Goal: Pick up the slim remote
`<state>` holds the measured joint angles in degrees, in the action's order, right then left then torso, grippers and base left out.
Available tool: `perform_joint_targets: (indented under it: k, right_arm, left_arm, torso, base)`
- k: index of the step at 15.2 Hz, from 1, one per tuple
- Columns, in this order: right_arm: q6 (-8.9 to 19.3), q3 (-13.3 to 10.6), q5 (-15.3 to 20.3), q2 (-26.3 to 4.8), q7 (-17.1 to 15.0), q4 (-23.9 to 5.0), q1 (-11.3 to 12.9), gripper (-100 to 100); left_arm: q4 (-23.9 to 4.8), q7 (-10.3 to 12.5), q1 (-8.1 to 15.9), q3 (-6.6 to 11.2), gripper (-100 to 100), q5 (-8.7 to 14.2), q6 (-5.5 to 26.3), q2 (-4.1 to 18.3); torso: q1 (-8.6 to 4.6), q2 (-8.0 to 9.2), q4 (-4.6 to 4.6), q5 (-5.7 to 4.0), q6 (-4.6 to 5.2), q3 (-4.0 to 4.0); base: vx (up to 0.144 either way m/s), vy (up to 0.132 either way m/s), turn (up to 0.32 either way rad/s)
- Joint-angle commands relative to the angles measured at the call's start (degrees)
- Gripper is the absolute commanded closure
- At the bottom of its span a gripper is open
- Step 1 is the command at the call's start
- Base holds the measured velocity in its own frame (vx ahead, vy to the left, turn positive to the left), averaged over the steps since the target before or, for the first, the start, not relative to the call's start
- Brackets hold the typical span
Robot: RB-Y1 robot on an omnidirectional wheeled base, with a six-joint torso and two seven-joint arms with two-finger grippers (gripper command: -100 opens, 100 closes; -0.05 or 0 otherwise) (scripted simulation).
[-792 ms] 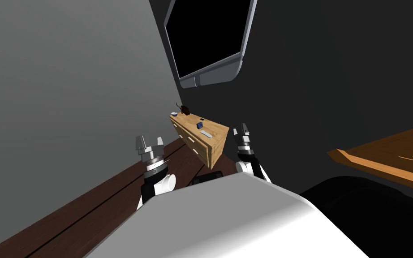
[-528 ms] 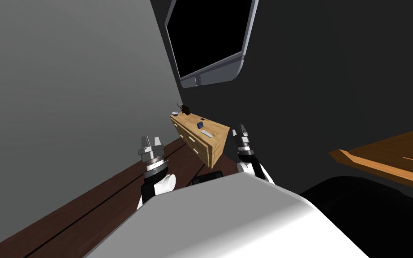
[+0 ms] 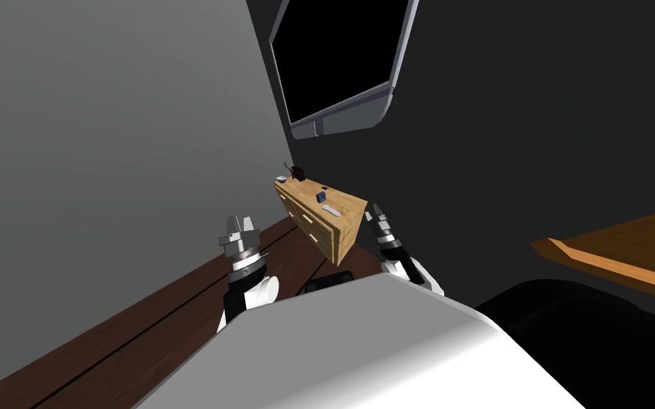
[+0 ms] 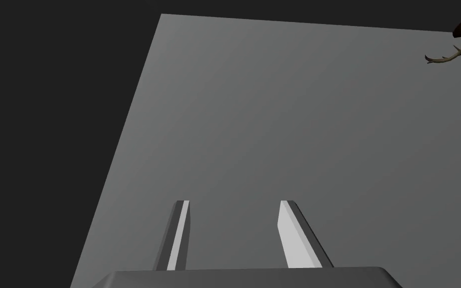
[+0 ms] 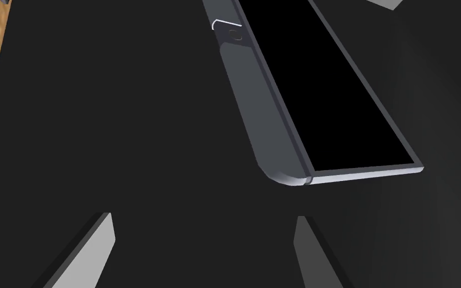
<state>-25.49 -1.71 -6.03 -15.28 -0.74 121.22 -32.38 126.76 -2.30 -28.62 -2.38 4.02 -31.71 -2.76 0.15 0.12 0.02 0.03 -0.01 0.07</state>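
1. Head view, far left: my left gripper (image 3: 239,228) is raised beside my chest, above the dark wooden floor (image 3: 141,319) and facing the grey wall (image 3: 106,142). In the left wrist view its fingers (image 4: 294,240) stand only partway apart, with nothing between them.
2. Middle: a wooden dresser (image 3: 305,192) stands against the wall under the television (image 3: 340,64). The slim remote (image 3: 330,210), light grey, lies flat on the dresser top near the end closest to me. A small blue item (image 3: 322,195) sits just behind it, and a small bowl (image 3: 281,178) and a dark ornament (image 3: 296,172) sit at the far end.
3. Right: my right gripper (image 3: 374,213) is held up and looks close to the dresser's near corner, but is still well short of the remote. In the right wrist view its fingers (image 5: 102,245) are spread wide and hold nothing. They point up at the television, with a strip of the dresser top at the edge.
4. Progress, as I judge it: the approach is still under way and nothing is gripped. I have yet to tip the right hand down over the remote, lower it, close across the narrow width and lift.
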Motion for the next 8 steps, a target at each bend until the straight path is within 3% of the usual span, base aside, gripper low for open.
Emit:
perform_joint_targets:
  k: [1,4,8]
  right_arm:
    - [-0.19,-0.16,0.04,-1.61,-0.02,-0.15,-0.59,-100]
    - [-0.48,-1.09,0.43,-6.03,0.05,-3.16,-1.29,-100]
    - [-0.65,-1.62,0.64,-10.78,0.09,-4.84,-1.67,-100]
  left_arm:
    - [0.0,0.0,0.0,0.0,0,0.0,0.0,0.0]
    - [0.0,0.0,0.0,0.0,0,0.0,0.0,0.0]
    - [0.0,0.0,0.0,0.0,0,0.0,0.0,0.0]
  torso:
    - [0.0,0.0,0.0,0.0,0.0,0.0]
    - [-0.03,-0.01,0.0,-0.01,0.0,-0.01]
    - [0.0,-0.02,-0.01,0.0,0.0,-0.01]
  base:
    - [-0.018,0.026,0.014]
    - [-0.022,0.037,0.06]
    - [-0.02,0.042,0.047]
